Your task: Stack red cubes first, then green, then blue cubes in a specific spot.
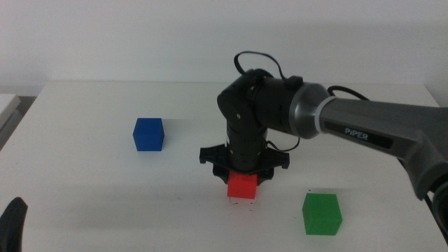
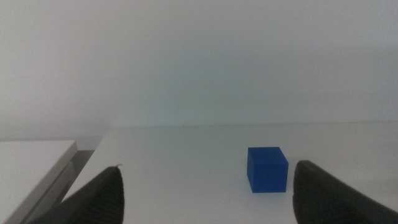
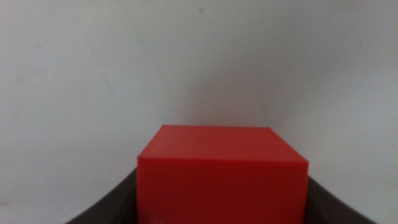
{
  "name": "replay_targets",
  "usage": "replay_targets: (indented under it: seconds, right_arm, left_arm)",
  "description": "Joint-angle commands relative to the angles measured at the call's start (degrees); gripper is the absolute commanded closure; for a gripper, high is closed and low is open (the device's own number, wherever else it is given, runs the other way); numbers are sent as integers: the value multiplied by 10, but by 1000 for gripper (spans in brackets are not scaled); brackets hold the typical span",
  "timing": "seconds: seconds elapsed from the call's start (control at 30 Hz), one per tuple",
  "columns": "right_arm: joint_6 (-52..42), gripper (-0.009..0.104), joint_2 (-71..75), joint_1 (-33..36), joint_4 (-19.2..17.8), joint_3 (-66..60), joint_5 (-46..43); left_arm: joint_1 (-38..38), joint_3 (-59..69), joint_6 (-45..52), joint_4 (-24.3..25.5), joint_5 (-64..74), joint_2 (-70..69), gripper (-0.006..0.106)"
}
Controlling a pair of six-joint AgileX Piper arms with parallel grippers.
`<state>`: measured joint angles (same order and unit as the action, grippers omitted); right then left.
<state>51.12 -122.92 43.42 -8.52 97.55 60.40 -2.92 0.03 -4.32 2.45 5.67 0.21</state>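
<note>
My right gripper (image 1: 243, 176) points straight down near the table's middle and is shut on the red cube (image 1: 243, 186), which is at or just above the tabletop. In the right wrist view the red cube (image 3: 222, 177) fills the space between the right gripper's (image 3: 222, 214) dark jaws. A few tiny faint dark marks of the spot (image 1: 244, 204) show on the white top right at the cube's front edge. The green cube (image 1: 322, 213) sits to the front right. The blue cube (image 1: 148, 134) sits to the left and also shows in the left wrist view (image 2: 267, 169).
My left gripper (image 1: 14, 222) waits open at the front left corner; in its own view the left gripper (image 2: 205, 199) has its jaws spread wide. The white table (image 1: 105, 182) ends at a left edge (image 2: 68, 165). The right arm (image 1: 364, 129) reaches in from the right.
</note>
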Motion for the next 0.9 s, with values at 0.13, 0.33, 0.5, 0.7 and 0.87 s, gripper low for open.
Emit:
replay_targets:
  seconds: [0.13, 0.33, 0.5, 0.7, 0.87]
  right_arm:
    - [9, 85, -15, 0, -33, -9, -5]
    - [3, 85, -28, 0, -25, -9, -11]
    - [-2, 34, -30, 0, -18, -9, -14]
    - [-60, 2, 58, 20, -72, -34, -15]
    - [-40, 2, 272, 32, -115, -180, -16]
  left_arm:
    - [2, 0, 1, 1, -5, -2, 9]
    - [2, 0, 1, 1, -5, -2, 9]
    - [2, 0, 1, 1, -5, -2, 9]
    - [2, 0, 1, 1, -5, -2, 9]
    - [2, 0, 1, 1, -5, -2, 9]
